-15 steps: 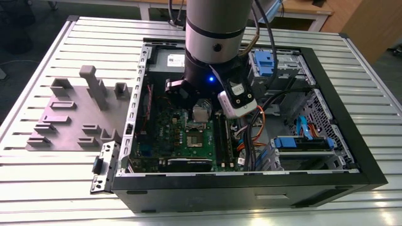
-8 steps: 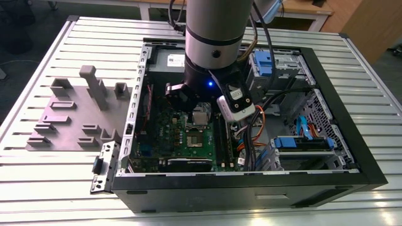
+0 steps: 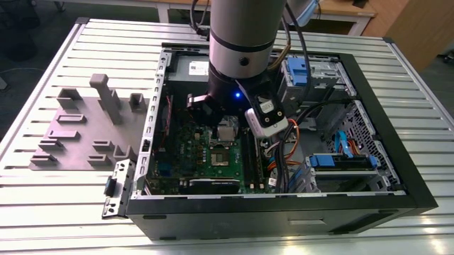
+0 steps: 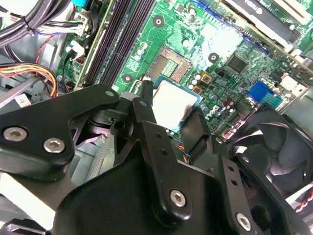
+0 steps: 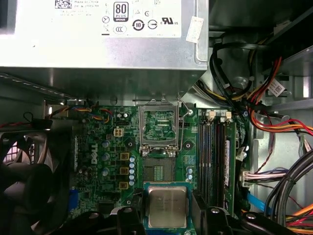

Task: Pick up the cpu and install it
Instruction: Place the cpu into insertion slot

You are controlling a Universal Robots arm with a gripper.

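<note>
Exterior view: even, diffuse light from above. The ribbed table is bright, with a pale sheen along the slats. The inside of the case is dimmer, and the arm shades the board. A soft highlight runs down the arm's silver shell, and a small blue lamp glows at the wrist.

Second wrist view: the board is well lit. The cpu top is washed near white by glare. The gripper links sit close to the lens, black and soft, with little detail. Screw heads catch light. The fan is dark.

First wrist view: the grey box is bright and its label almost blown out. The fan corner is in deep shadow.
</note>
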